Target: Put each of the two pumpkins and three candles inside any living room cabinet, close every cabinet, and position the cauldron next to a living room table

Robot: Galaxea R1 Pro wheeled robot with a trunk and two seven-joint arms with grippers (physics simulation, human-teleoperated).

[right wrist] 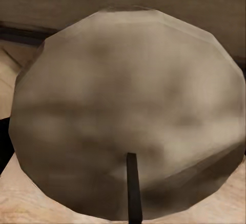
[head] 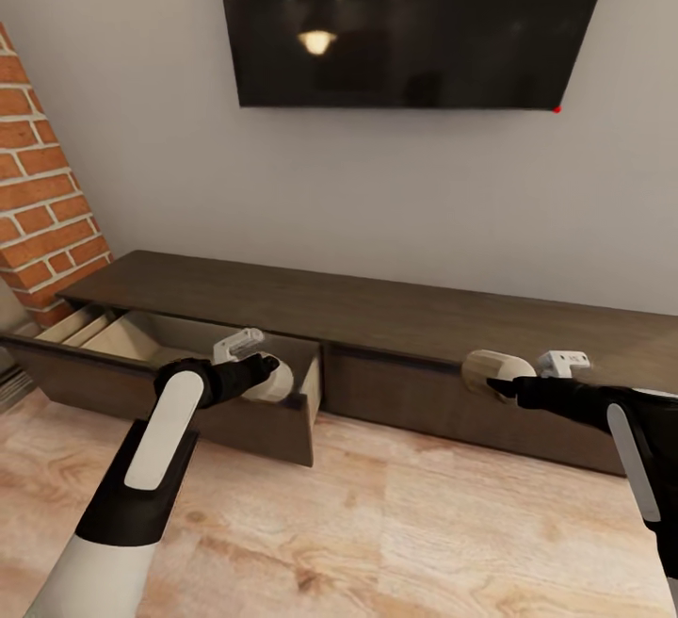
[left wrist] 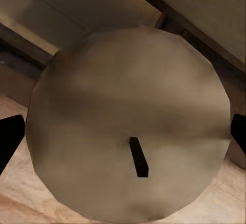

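Nearest, pale wood-plank flooring is seen beneath both arms. Slightly further on, the left gripper is closed on a cream candle, which is held over the front right corner of an open drawer; in the left wrist view that candle is seen end-on with its short dark wick, and black fingertips are pressed against its two sides. On the other side, the right gripper is closed on a second candle, held above the floor just in front of the closed drawer front of the cabinet. In the right wrist view this second candle is presented end-on as well, its wick showing dark, with the dark cabinet front behind it; the fingertips themselves are mostly hidden there. The open drawer is pulled out from the left part of the long, low, dark-brown unit, and its pale interior is shown divided by a partition toward the left end. Beyond the cabinet, a plain grey wall is seen, with a brick column at the left. Highest and farthest, a dark wall-mounted screen is hung above the cabinet, and a ceiling lamp is reflected in it.
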